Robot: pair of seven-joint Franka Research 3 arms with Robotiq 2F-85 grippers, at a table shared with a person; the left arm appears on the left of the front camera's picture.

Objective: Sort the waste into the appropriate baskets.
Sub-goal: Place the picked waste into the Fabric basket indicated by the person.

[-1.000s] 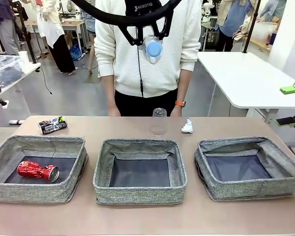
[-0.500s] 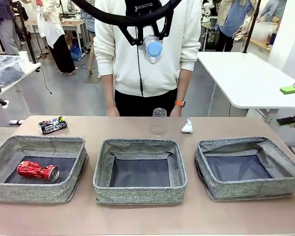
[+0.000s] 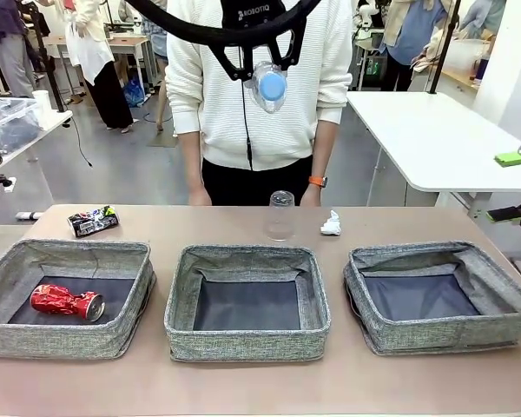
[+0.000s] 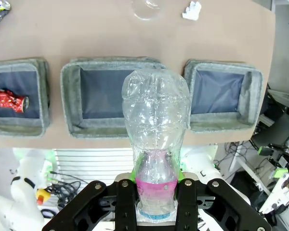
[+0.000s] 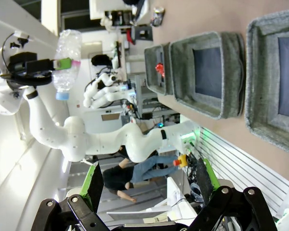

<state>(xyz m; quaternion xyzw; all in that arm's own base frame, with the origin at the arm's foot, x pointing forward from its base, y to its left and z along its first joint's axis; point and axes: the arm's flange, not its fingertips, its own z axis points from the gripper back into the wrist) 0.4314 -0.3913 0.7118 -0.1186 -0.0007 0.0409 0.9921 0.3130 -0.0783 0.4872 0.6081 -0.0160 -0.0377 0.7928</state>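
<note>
**Front view: left gripper (image 3: 265, 68) holds the clear plastic bottle (image 3: 270, 87) high over the table (image 3: 243, 382)**

At the far left of the table, the crushed dark printed can (image 3: 93, 221) lies on the bare surface, just behind the left basket (image 3: 69, 252). The crushed red can (image 3: 65, 301) lies on its side inside this basket, on the dark lining near the middle.

The middle basket (image 3: 243, 254) has nothing in it. High above the table, in front of the chest of the person (image 3: 208, 87), the left gripper has its jaws closed narrow on the bottle. The blue cap is turned to the camera. In the left wrist view, the 2 fingers press the neck at the pink band, and the crumpled clear body points out over the middle basket, well apart from it.

The clear plastic cup (image 3: 280, 215) stands on the table behind the middle basket, near the person. To the right of it, the crumpled white paper wad (image 3: 331, 224) lies on the table, apart from the cup and behind the gap between the middle and right baskets.

The right basket (image 3: 434, 254) has nothing in it as well. All 3 baskets stand in 1 row, near but not touching.

In the right wrist view, the right gripper (image 5: 149, 187) has its jaws wide and nothing is between the green pads.
</note>
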